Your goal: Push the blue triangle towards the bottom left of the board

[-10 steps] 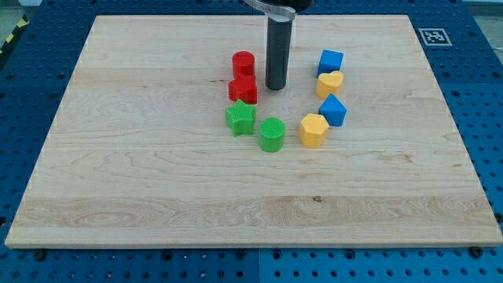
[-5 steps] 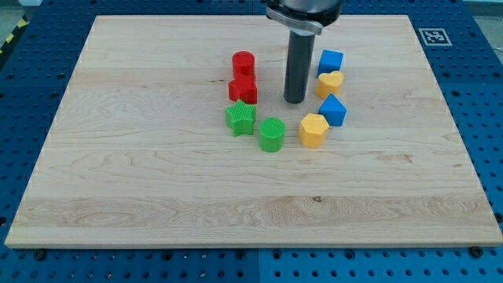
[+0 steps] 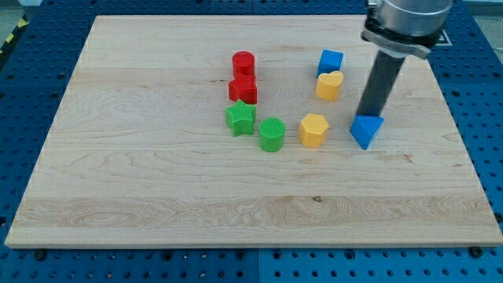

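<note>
The blue triangle point(image 3: 366, 130) lies right of the middle of the wooden board point(image 3: 157, 189), to the right of the yellow hexagon point(image 3: 313, 130). My tip point(image 3: 367, 116) stands right at the triangle's top edge, touching or almost touching it. The rod rises from there toward the view's top right.
A blue cube point(image 3: 331, 61) and a yellow heart point(image 3: 329, 85) lie left of the rod. A red cylinder point(image 3: 244, 63), a red star point(image 3: 243, 89), a green star point(image 3: 240, 118) and a green cylinder point(image 3: 272, 134) sit near the board's middle.
My tip has swung from the middle of the ring of blocks to the right. The blue triangle has shifted right and down, away from the yellow heart.
</note>
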You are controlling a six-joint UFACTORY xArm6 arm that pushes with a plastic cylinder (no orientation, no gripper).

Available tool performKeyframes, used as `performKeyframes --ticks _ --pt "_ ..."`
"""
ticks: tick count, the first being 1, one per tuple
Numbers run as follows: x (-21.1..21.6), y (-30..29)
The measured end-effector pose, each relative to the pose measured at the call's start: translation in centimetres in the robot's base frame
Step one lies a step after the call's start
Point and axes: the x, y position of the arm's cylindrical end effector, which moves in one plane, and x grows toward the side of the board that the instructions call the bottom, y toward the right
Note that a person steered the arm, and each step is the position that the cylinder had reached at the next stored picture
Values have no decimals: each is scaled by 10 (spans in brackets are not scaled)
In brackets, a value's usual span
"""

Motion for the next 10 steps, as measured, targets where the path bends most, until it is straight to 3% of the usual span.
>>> performKeyframes --ticks 1,3,7,9,10 --pt "7 31" --pt "5 33" --pt "26 2" --pt "37 -41" --pt "64 -54"
